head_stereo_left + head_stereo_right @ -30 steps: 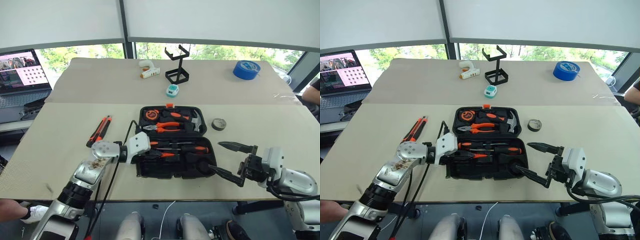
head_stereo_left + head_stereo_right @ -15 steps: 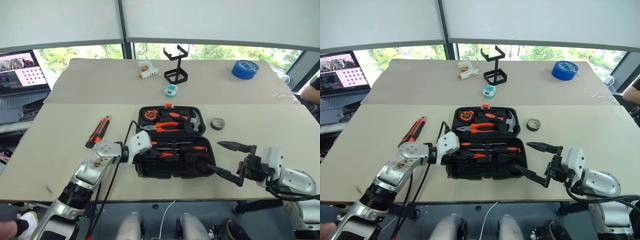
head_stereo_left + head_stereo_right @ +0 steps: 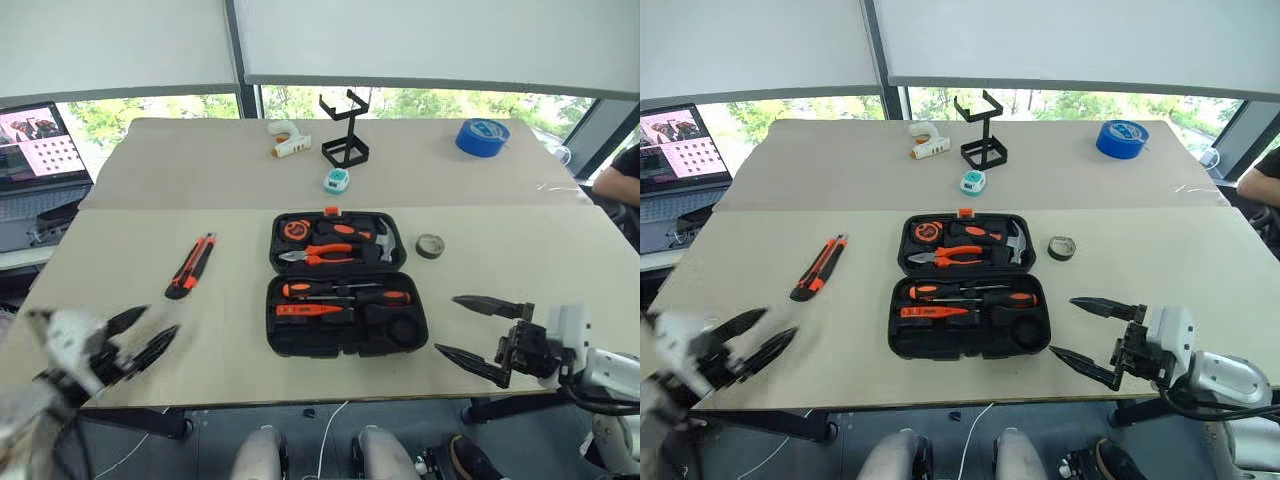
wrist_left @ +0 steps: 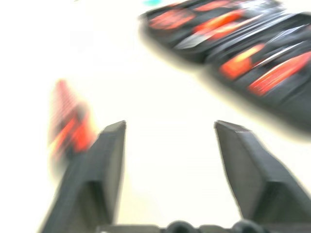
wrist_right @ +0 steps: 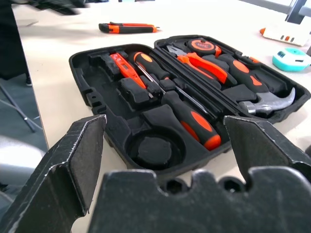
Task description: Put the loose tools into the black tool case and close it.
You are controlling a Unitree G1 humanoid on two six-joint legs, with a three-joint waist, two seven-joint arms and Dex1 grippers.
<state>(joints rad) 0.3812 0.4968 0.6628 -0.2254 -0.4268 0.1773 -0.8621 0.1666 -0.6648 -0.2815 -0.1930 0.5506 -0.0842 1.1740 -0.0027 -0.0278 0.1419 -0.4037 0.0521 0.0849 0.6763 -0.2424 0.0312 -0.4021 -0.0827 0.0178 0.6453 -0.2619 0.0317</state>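
The black tool case (image 3: 345, 339) lies open at the table's middle. Two black-and-orange screwdrivers (image 3: 345, 293) and the orange tester pen (image 3: 310, 310) rest in its near half. The orange-black utility knife (image 3: 191, 266) lies loose on the table to the left of the case. The small dark grey tape roll (image 3: 431, 246) sits to the right of the case. My left gripper (image 3: 158, 324) is blurred at the front left corner, open and empty, with the knife (image 4: 70, 126) ahead of it. My right gripper (image 3: 447, 325) is open and empty, right of the case (image 5: 104, 99).
On the far table stand a black wire stand (image 3: 345, 130), a white glue gun (image 3: 285, 140), a small teal device (image 3: 337, 181) and a big blue tape roll (image 3: 481, 137). A laptop (image 3: 35, 140) sits far left. A person's arm (image 3: 620, 185) shows at the right edge.
My left gripper has left the case's near half, swung far left and back to the front left corner, and opened. The right gripper has hardly moved.
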